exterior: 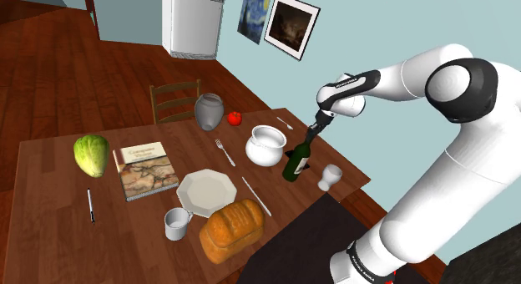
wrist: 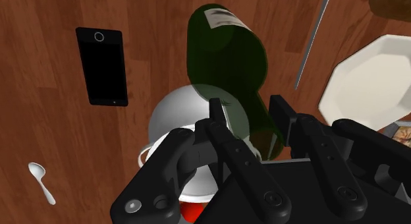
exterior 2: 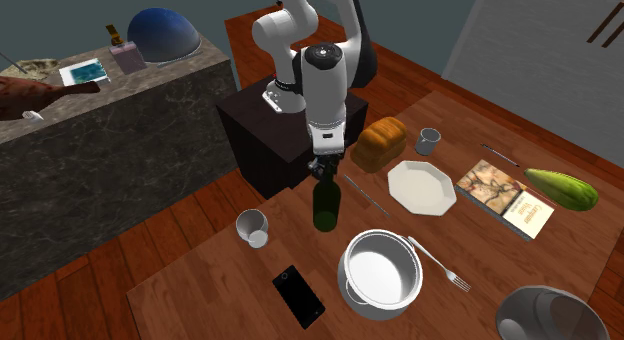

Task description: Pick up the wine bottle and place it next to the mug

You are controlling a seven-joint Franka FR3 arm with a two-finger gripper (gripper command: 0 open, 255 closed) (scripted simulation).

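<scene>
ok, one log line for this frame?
phase: grasp | gripper: shut on dark green wine bottle, at neck | bottle: beside white pot | grey mug: apart, past white octagonal plate | placed: no

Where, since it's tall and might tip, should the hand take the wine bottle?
By the slim neck, from above: the wine bottle stands near upright, neck topmost, its wide body beside the white pot. The hand clasps it there.

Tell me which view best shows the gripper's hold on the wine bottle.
The wrist view: both black fingers clasp the green wine bottle at its neck. The shoulder view shows the gripper on the bottle's top from the side. In the second exterior view, the gripper largely hides the neck.
</scene>
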